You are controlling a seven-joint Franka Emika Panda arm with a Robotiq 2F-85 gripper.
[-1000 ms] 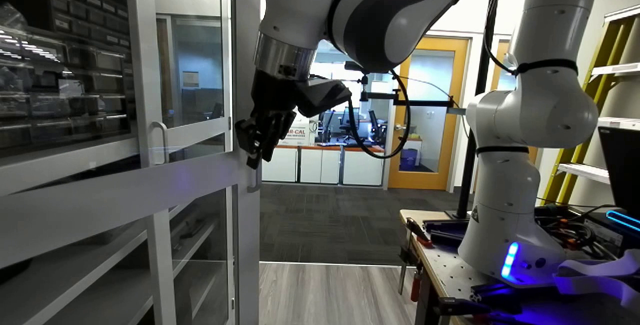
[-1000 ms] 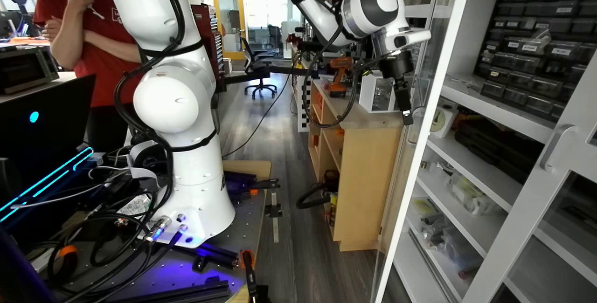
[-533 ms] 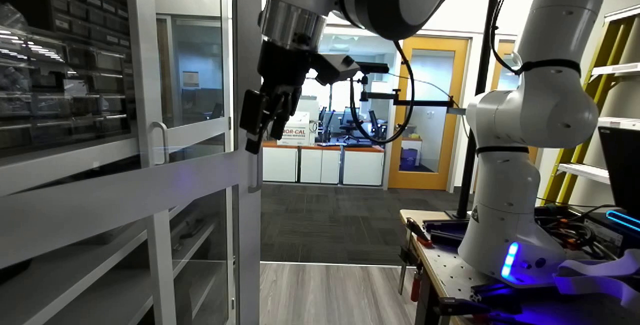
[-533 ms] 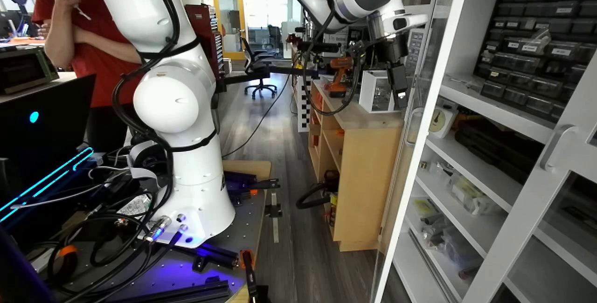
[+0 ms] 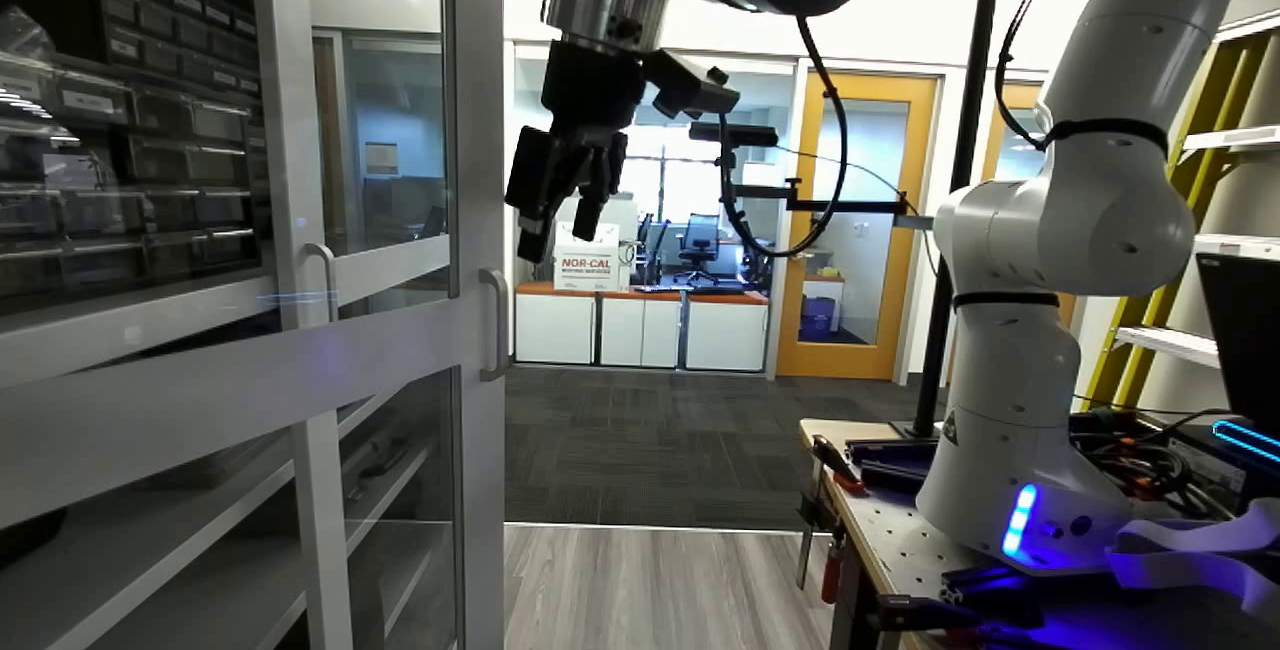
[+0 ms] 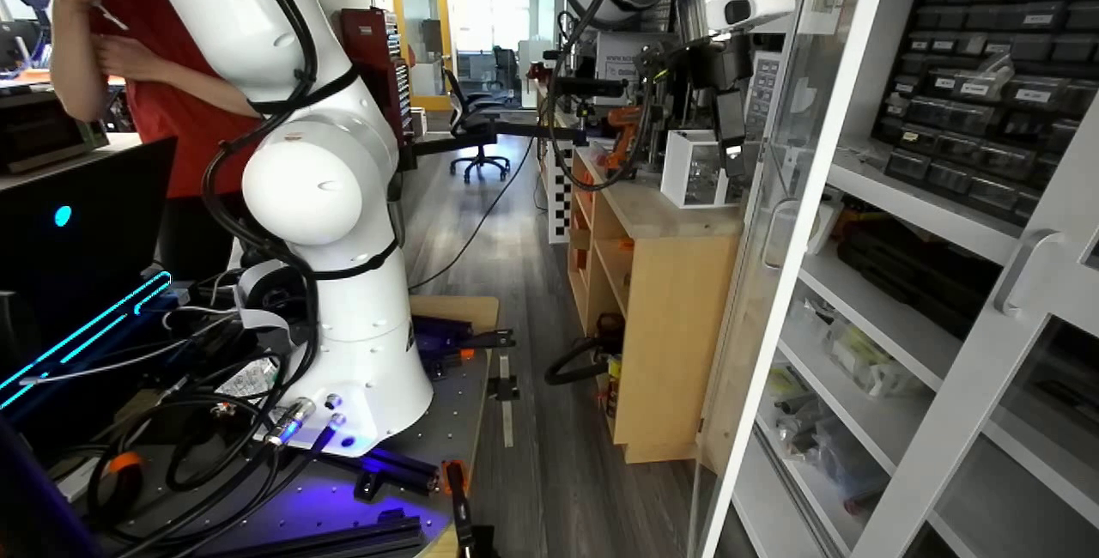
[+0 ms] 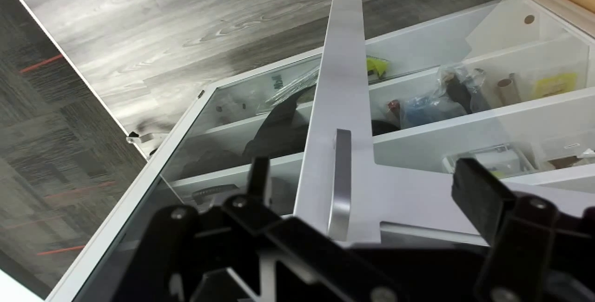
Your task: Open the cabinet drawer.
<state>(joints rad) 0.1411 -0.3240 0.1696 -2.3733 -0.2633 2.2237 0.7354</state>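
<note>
While the gripper [image 5: 560, 236] hangs with its fingers [image 7: 483, 195] spread and released, the cabinet door [image 5: 250, 390] stands ajar before the shelves [image 6: 910, 210], its handle [image 7: 343, 181] appearing between the fingers in the wrist view

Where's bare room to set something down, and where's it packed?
Floor: bare between the glass panel and the robot's bench, up to the dark carpet. Wooden counter: narrow strip between the white box and the counter's end. Packed: the bench around the robot's base, with cables and clamps.

Downward wrist view (door [image 7: 341, 83] close)
</note>
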